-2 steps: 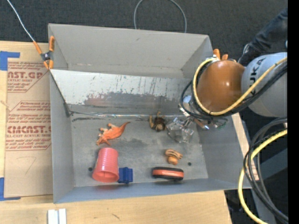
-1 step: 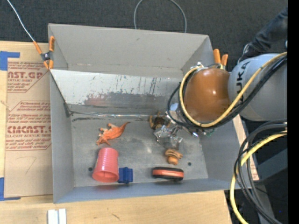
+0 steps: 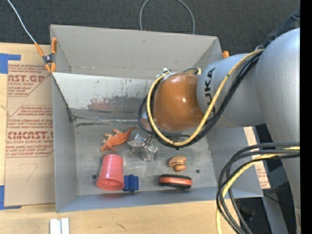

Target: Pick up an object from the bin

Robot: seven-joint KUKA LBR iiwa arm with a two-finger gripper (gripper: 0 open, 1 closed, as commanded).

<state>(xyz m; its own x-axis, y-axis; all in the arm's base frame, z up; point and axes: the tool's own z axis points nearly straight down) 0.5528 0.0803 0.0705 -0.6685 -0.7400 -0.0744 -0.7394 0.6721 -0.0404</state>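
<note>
My gripper (image 3: 142, 146) reaches down from under the orange wrist cover to the bin floor, near the middle. Just to its left lies an orange toy animal (image 3: 117, 139), close to the gripper but apart from it as far as I can see. A small brown nut-shaped piece (image 3: 177, 163) lies to the lower right of the gripper. A pink plastic cup (image 3: 111, 172) lies on its side at the front left, with a small blue block (image 3: 130, 183) against its rim.
A flat red and black ring (image 3: 174, 181) lies by the front wall, right of the blue block. The arm and its cables cover the right and back part of the bin floor.
</note>
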